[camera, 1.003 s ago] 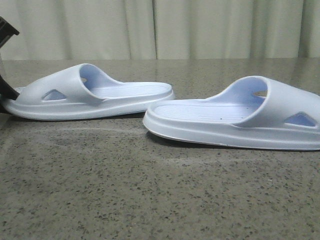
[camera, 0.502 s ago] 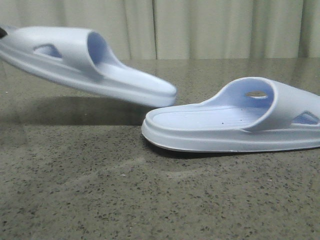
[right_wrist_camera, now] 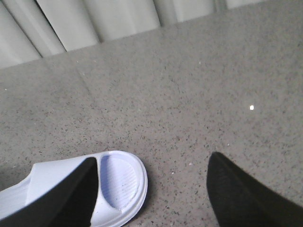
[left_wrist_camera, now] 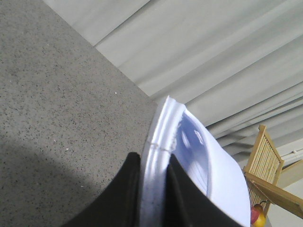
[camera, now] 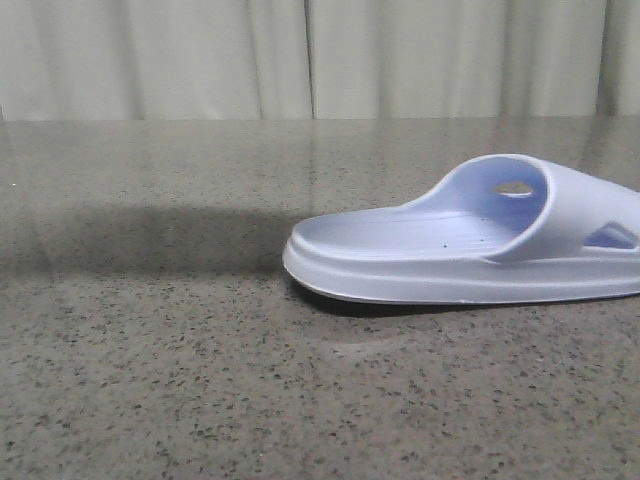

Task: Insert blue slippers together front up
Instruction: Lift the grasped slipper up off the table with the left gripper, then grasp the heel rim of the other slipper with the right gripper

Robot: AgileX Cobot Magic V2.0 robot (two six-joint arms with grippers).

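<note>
One pale blue slipper (camera: 470, 245) lies flat on the table at the right of the front view, strap to the right, open end to the left. It also shows in the right wrist view (right_wrist_camera: 118, 187), where my right gripper (right_wrist_camera: 151, 189) hangs open above it, one finger (right_wrist_camera: 71, 198) over its strap, the other finger (right_wrist_camera: 246, 198) over bare table. The other blue slipper (left_wrist_camera: 199, 161) is out of the front view. In the left wrist view my left gripper (left_wrist_camera: 154, 189) is shut on its sole edge and holds it up off the table.
The grey speckled table (camera: 200, 380) runs back to a pale curtain (camera: 300, 60). A dark shadow (camera: 150, 240) lies on the table at the left. A wooden rack (left_wrist_camera: 270, 170) with a fruit-like object shows behind the lifted slipper.
My left gripper has lifted the left slipper off the table, tilted it heel-down, and carried it up out of the front view. The right slipper turned slightly a second ago and now rests still.
</note>
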